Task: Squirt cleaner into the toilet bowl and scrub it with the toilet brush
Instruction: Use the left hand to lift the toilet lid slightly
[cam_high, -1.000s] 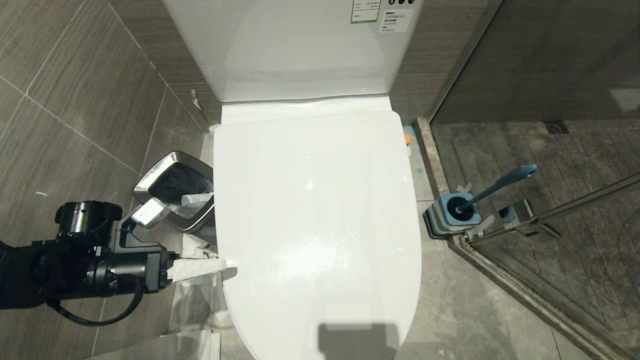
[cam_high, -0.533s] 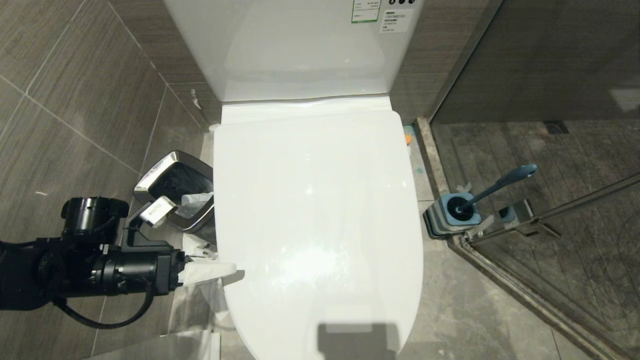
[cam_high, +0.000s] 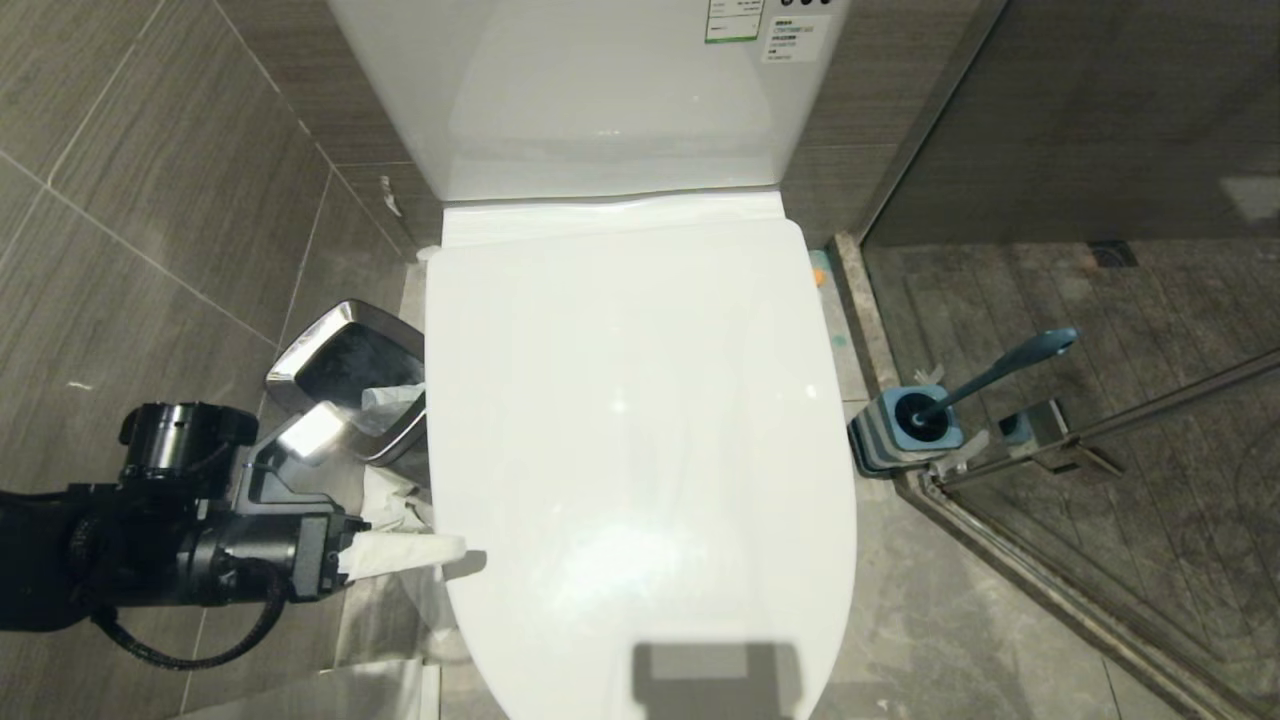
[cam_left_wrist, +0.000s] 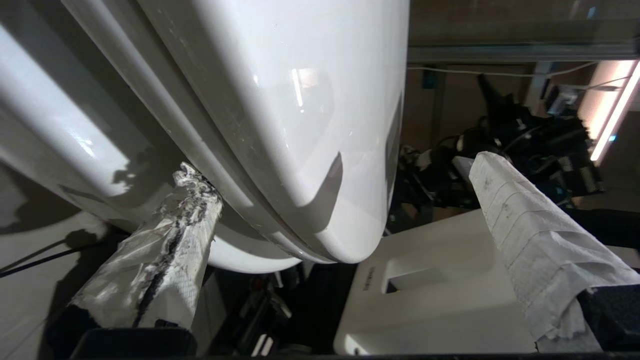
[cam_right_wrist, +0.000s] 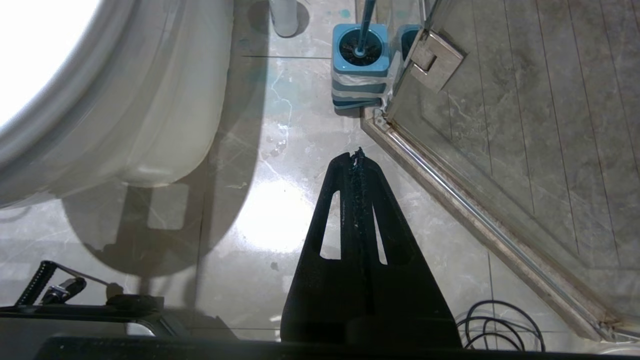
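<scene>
The white toilet lid (cam_high: 640, 420) is only slightly raised, so the toilet bowl is hidden. My left gripper (cam_high: 440, 555) is at the lid's left edge near the front, open, its paper-wrapped fingers (cam_left_wrist: 165, 250) standing wide on either side of the lid's rim (cam_left_wrist: 325, 235). It holds nothing. The blue toilet brush (cam_high: 1000, 372) stands tilted in its blue-and-white holder (cam_high: 905, 430) on the floor to the toilet's right. My right gripper (cam_right_wrist: 356, 155) hangs shut and empty above the floor, short of the holder (cam_right_wrist: 360, 65). I cannot pick out the cleaner for certain.
A steel waste bin (cam_high: 345, 365) with paper in it stands close against the toilet's left side, just behind my left arm. A glass shower door and its metal sill (cam_high: 1010, 560) run along the right. A small orange-topped object (cam_high: 818, 272) sits behind the toilet's right side.
My left gripper has shifted slightly along the lid's left edge, staying open. The lid has just begun to rise and the right arm has not moved.
</scene>
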